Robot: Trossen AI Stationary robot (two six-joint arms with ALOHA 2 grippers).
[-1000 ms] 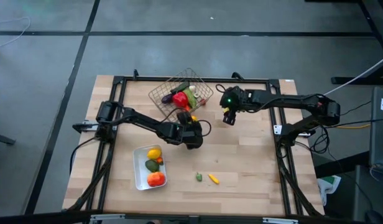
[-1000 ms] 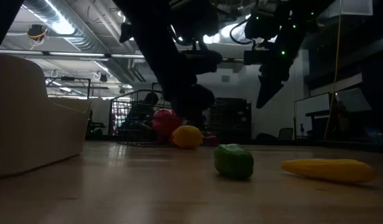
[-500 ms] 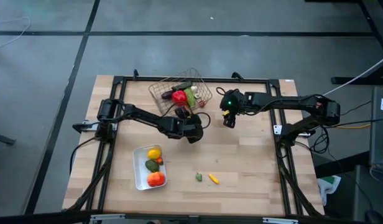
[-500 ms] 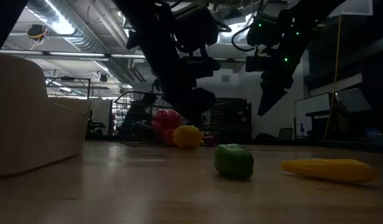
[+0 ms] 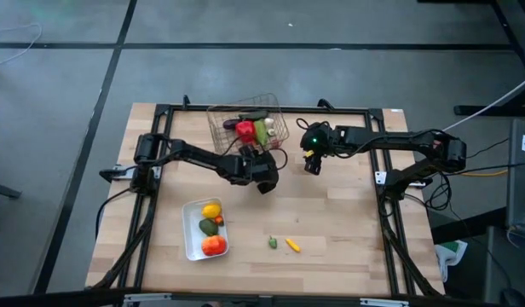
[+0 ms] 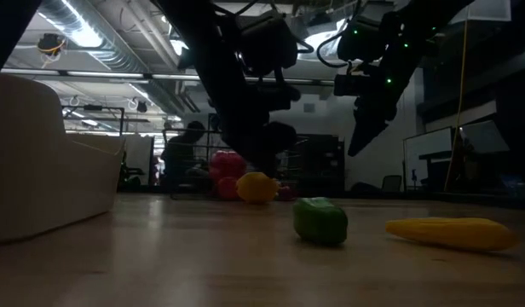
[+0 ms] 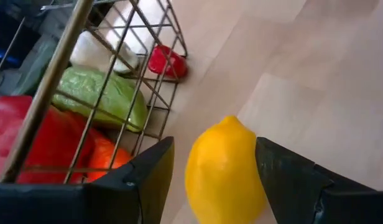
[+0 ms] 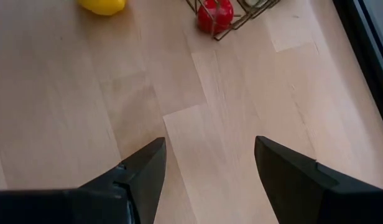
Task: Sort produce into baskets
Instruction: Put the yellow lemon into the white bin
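The wire basket (image 5: pixel 222 126) stands at the far middle of the table, holding a red pepper (image 5: pixel 245 131) and green pieces (image 5: pixel 262 132). Its near side is next to my left gripper (image 5: pixel 257 162), which is open and low. A yellow lemon (image 7: pixel 226 168) lies on the table between its fingers. My right gripper (image 5: pixel 311 166) hangs open above bare wood, right of the basket. The white tray (image 5: pixel 191 249) at the near left holds a lemon (image 5: pixel 211 211), an avocado (image 5: pixel 208 227) and an orange tomato (image 5: pixel 214 246). My left gripper straddles the lemon from above at a slant. One finger (image 7: pixel 285 177) lies against the lemon's side (image 7: pixel 258 168); a gap shows on the other side. The other finger (image 7: pixel 148 174) is at the basket's bottom wire (image 7: pixel 155 138); I cannot tell whether it touches. The lemon rests on the table.
A small green piece (image 5: pixel 272 243) and a yellow piece (image 5: pixel 291 246) lie loose near the front middle. A small red piece (image 8: pixel 214 14) sits at the basket's corner. Black frame rails (image 5: pixel 160 119) border the table. There is bare wood right of centre.
My left gripper has swung toward the table's far edge and rolled a little. The basket has turned about from cornerwise to nearly square with the table, and has slid a little toward the far edge.
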